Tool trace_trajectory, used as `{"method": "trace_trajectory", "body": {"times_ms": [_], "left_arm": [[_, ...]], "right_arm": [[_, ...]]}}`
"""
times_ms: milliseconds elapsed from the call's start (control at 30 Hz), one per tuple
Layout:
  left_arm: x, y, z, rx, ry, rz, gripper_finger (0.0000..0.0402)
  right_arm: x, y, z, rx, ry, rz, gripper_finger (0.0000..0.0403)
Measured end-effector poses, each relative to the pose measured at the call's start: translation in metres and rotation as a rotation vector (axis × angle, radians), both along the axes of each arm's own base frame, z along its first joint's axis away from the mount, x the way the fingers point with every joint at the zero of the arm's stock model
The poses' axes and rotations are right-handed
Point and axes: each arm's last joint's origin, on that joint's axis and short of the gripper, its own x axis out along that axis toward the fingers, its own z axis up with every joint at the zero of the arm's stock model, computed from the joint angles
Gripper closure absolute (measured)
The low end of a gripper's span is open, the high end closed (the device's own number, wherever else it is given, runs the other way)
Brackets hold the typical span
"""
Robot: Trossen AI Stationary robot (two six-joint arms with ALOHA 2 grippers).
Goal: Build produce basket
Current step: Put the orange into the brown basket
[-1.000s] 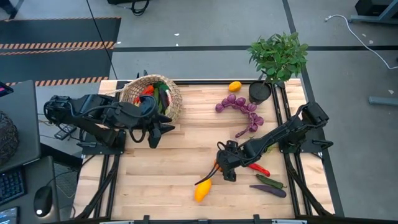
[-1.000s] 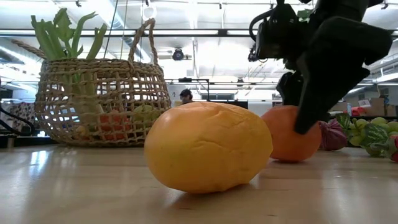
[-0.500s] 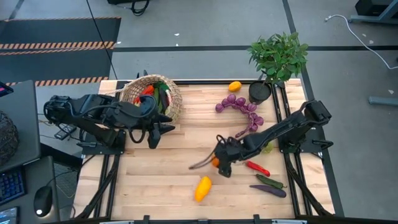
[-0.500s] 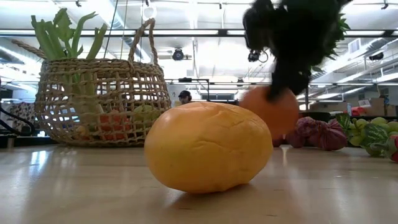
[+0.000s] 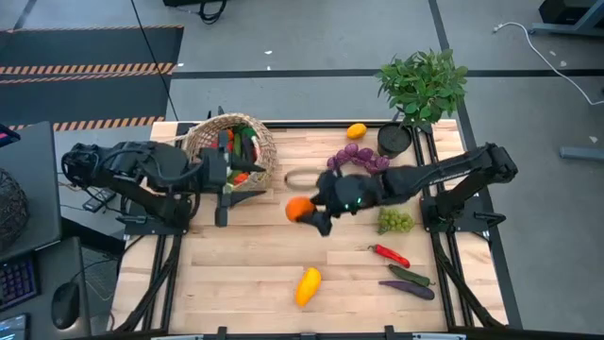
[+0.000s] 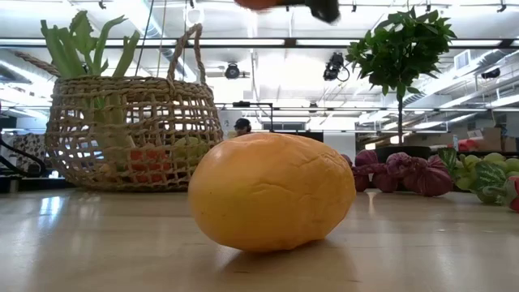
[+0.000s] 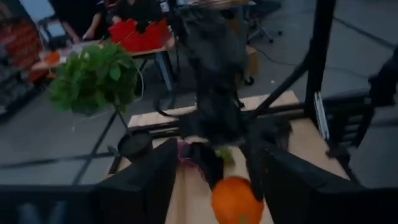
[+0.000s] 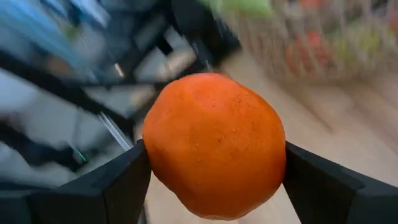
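1. An orange (image 5: 299, 209) is pinched across its middle by the right pincer (image 5: 308, 213), held above the table (image 5: 283, 274).
2. The orange is judged firm, round and liable to roll.
3. The basket (image 5: 257, 151) lies at ten o'clock.
4. The left pincer (image 5: 224, 202) is spread beside the basket.

Basket approach: right gripper (image 5: 310, 215) holding the orange (image 5: 298, 209) is near the basket (image 5: 247, 151); only bare table (image 5: 274, 255) lies between.
Basket mouth: leek (image 6: 97, 57) tops and the looped handle (image 6: 185, 50) rise above the rim.
Basket's near side: left gripper (image 5: 222, 189) sits just beside the basket, blocking that side.
Front centre: one yellow mango (image 5: 307, 286); bare boards all round.
Right half: purple onions (image 5: 363, 161), green grapes (image 5: 396, 221), chili (image 5: 391, 255), cucumber (image 5: 409, 276) and eggplant (image 5: 408, 289) crowd it.
Far right corner: potted plant (image 5: 420, 90) stands tall.
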Motion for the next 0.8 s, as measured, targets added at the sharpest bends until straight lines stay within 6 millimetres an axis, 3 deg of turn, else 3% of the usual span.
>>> {"method": "trace_trajectory", "body": {"times_ms": [200,433,800], "left_arm": [[0.0,0.001,-0.001,0.088,0.016,-0.006,0.0098],[-0.001,0.001,-0.004,0.117,0.054,0.01,0.0018],[0.028,0.003,-0.022,0.165,0.142,0.111,0.0001]], "right_arm": [[0.009,-0.019,0.042,0.057,-0.199,-0.054,0.0076],[0.013,-0.031,0.061,0.116,-0.352,-0.083,0.0076],[0.015,-0.034,0.071,0.173,-0.459,-0.063,0.0076]]}}
